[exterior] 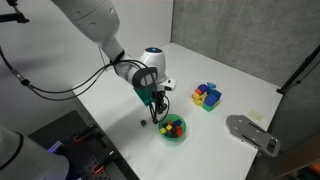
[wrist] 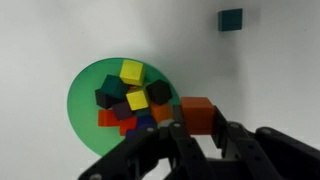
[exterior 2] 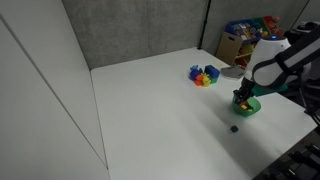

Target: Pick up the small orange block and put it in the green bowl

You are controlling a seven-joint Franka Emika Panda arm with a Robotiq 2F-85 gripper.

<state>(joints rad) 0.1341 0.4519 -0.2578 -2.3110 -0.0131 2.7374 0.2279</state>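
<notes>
Carry step, near its end. Gripper (wrist: 198,130) jaws clenched on small orange block (wrist: 197,110), which hangs over edge of green bowl (wrist: 82,92), not yet inside. Next: shift toward bowl centre, lower, release. Dark green cube (wrist: 231,19) well apart; ignore.

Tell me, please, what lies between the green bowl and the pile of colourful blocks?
Only bare table separates green bowl and the pile of colourful blocks, in both exterior views.

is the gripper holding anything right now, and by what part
Yes: the gripper holds the small orange block, pinched by its opposite sides between the fingertips, at the edge of the green bowl.
</notes>
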